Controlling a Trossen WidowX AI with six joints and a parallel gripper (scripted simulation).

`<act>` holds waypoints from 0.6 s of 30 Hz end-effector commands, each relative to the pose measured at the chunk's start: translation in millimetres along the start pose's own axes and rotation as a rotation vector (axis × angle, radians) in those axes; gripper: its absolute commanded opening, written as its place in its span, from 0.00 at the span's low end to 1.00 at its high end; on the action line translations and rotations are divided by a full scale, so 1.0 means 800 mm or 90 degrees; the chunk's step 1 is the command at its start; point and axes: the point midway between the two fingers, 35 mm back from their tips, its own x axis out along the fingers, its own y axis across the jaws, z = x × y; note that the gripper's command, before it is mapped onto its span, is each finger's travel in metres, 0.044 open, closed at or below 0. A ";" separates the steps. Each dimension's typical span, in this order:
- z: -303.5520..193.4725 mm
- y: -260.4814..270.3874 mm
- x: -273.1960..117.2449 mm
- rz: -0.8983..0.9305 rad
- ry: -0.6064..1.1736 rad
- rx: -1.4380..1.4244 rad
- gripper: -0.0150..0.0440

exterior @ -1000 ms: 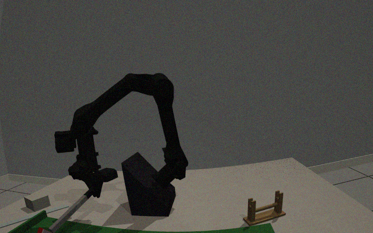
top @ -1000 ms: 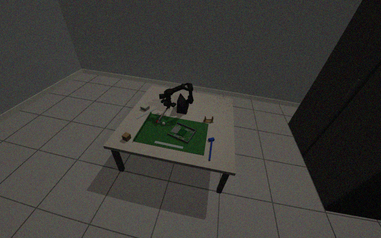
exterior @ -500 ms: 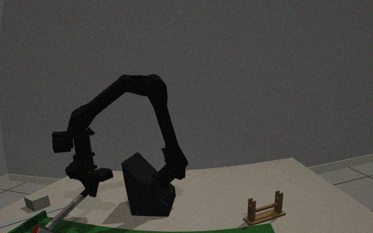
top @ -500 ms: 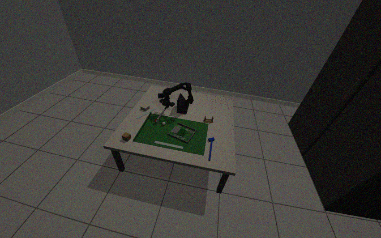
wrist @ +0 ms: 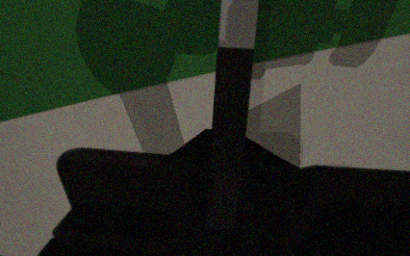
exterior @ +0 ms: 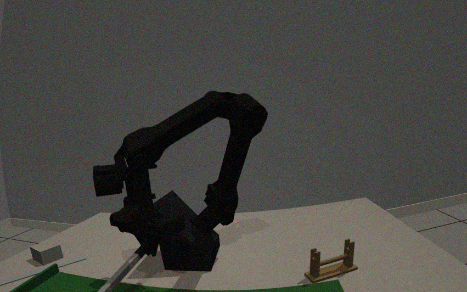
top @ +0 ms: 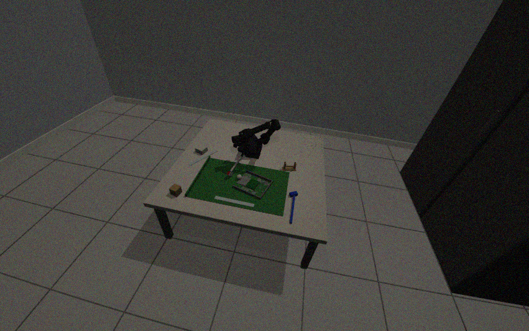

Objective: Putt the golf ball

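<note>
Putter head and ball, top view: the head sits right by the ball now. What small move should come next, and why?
Probably a short, gentle push of the putter toward the raised green. The gripper is shut on the grip, the red head sits on the green mat close beside the golf ball, and the ball lies at the ramp's near edge. Whether head and ball touch is too small to tell.
</note>
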 end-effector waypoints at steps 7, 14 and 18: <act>-0.001 0.010 -0.029 0.004 -0.005 0.006 0.25; -0.004 0.010 -0.074 0.004 -0.005 0.006 0.25; -0.004 0.010 -0.075 0.004 -0.005 0.006 0.25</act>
